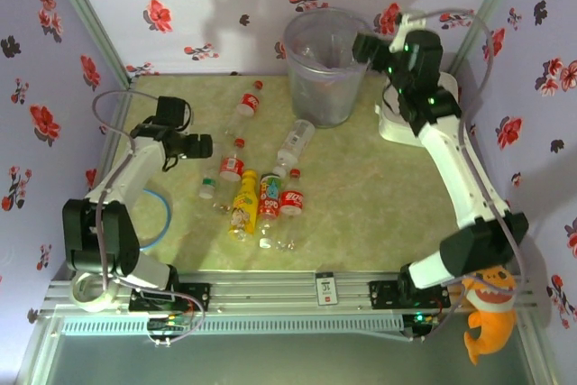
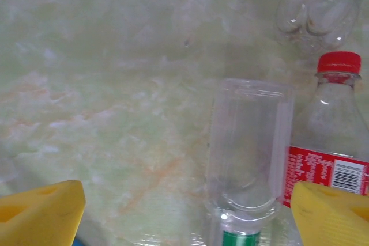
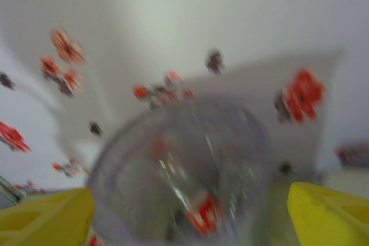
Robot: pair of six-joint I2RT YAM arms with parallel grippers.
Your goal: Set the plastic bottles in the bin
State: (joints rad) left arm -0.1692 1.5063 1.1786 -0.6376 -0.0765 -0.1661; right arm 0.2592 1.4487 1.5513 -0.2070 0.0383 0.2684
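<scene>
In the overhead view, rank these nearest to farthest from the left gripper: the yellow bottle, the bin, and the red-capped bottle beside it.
1. Red-capped bottle, just right of the left gripper.
2. Yellow bottle, in the middle cluster, toward the near edge.
3. Bin, far back and to the right.

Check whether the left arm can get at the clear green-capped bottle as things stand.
Probably yes: the left gripper is open with the clear green-capped bottle lying just ahead between its fingers. The red-labelled bottle close beside it may crowd one finger.
</scene>
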